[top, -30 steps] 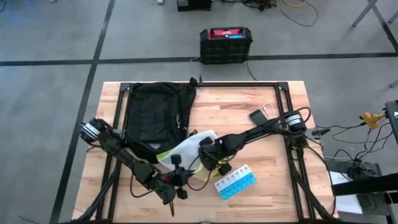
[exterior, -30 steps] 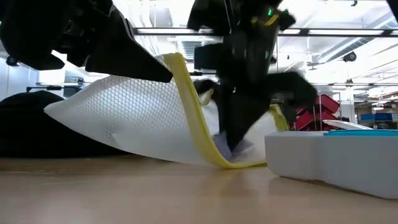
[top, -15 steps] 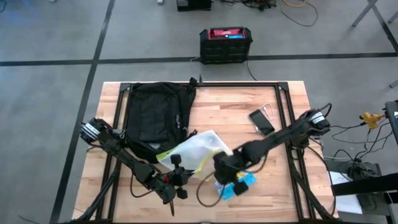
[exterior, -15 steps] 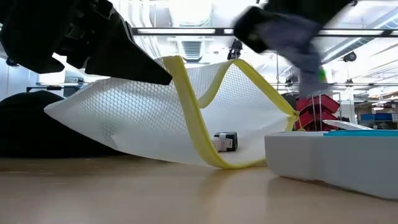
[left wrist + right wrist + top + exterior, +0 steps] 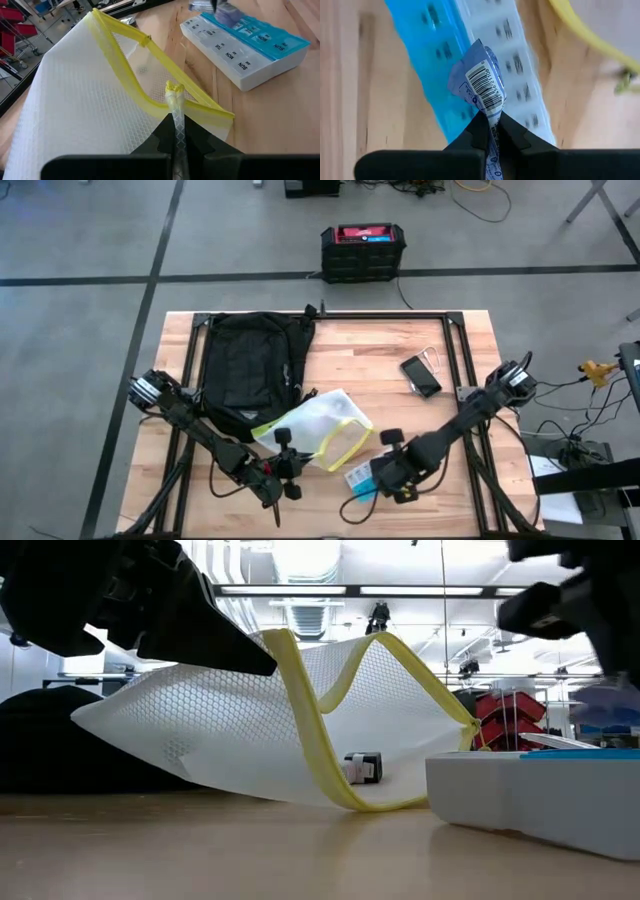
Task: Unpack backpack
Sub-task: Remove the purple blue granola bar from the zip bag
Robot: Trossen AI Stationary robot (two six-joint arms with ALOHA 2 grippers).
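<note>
The black backpack lies flat at the table's far left. Beside it a white mesh pouch with a yellow zipper stands open-mouthed, its underside on the table. A small dark item lies inside it. My left gripper is shut on the pouch's near end. My right gripper hovers over a blue-and-white pill organizer, shut on a small blue-white packet with a barcode. My left gripper pinches the pouch's mesh edge between its two fingers, just below the zipper's end. It holds this end raised, and the pouch's lower side rests on the table. My right gripper pinches the packet's near end between its two fingers. The packet sticks out past the fingertips, lifted clear above the pill organizer.
A phone lies at the table's far right. A black-and-red box stands on the floor beyond the far edge. Bare wood shows between the backpack and the phone.
My right gripper has drawn out of the pouch's mouth with the packet and gone toward the table's near right, ending over the pill organizer. The pouch stays held open by my left gripper.
</note>
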